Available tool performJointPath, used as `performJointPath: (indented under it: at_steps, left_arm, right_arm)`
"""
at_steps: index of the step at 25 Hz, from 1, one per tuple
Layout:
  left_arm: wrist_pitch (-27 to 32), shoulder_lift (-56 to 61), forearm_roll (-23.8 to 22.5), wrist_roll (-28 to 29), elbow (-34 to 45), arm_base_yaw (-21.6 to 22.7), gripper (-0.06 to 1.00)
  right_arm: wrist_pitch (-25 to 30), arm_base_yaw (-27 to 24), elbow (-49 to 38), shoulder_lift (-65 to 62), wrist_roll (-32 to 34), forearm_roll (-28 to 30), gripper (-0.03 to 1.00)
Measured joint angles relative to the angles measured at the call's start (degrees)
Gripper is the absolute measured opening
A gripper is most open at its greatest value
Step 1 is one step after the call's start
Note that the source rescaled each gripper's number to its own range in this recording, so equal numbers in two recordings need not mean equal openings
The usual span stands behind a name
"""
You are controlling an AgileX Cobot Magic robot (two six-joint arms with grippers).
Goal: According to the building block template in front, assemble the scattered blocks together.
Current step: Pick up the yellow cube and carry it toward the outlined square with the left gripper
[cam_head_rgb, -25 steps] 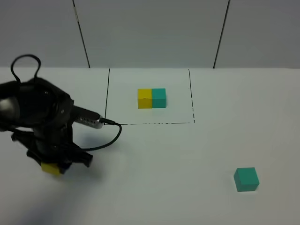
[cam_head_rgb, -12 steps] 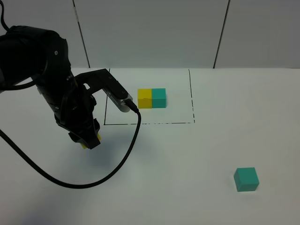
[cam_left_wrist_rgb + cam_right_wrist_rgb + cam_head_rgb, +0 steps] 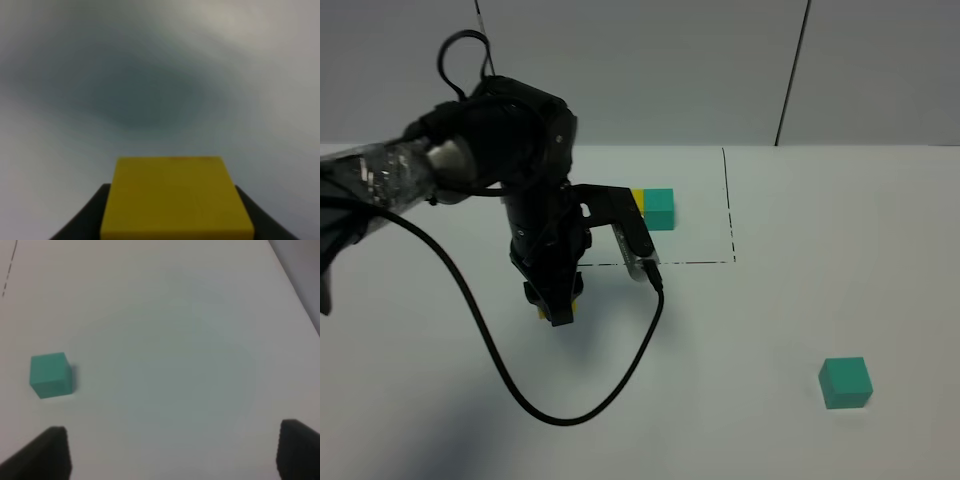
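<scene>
- The right gripper (image 3: pixel 175 455), seen only by its own wrist camera, hangs over the bare white table (image 3: pixel 190 340). Its jaws are spread wide with nothing between them.
- The teal cube (image 3: pixel 846 382) sits alone on the table, nearest the high camera. It is well apart from the template (image 3: pixel 659 209), off to that pair's near right. In the right wrist view it lies ahead of the right gripper, clear of both fingertips.
- A black cable (image 3: pixel 560 421) loops across the table on the template's near left, trailing from the left arm (image 3: pixel 520 140).
- The left gripper (image 3: pixel 558 306) points down on the template's near left, just outside the near line of the black frame (image 3: pixel 700 262). Its jaws are clamped on the yellow cube (image 3: pixel 175 197). From above, only slivers of yellow show under the black fingers.
- The yellow cube is held clear of the table. The left wrist view shows only a blurred grey shadow beyond it.
- The template sits inside the frame, well apart from the teal cube. Its teal half is in plain sight, while the left arm covers most of its yellow half.
- Behind the template, a pale wall (image 3: pixel 640 70) with dark seams closes the scene.
</scene>
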State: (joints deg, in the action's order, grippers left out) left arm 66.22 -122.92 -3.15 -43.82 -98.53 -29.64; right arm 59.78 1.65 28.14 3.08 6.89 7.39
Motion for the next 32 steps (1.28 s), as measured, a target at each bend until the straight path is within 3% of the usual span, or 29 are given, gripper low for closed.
performJointPath:
  at_steps: [5,11,21,32]
  left_arm:
    - [0.3,-6.6,1.6,-4.2,-6.9,-2.5,0.01]
    - [0.1,-11.9,5.7,-8.3,-8.8,-3.4,0.01]
    - [-3.3,-13.4,5.5,-9.6,-11.4,-4.4,0.01]
    - [-1.8,-18.5,3.5,-8.4,-18.5,-7.7,0.01]
  right_arm:
    - [0.0,0.0,0.0,0.0,0.0,0.0,0.67]
    - [0.0,0.0,0.0,0.0,0.0,0.0,0.67]
    - [0.0,0.0,0.0,0.0,0.0,0.0,0.67]
    - [0.0,0.0,0.0,0.0,0.0,0.0,0.67]
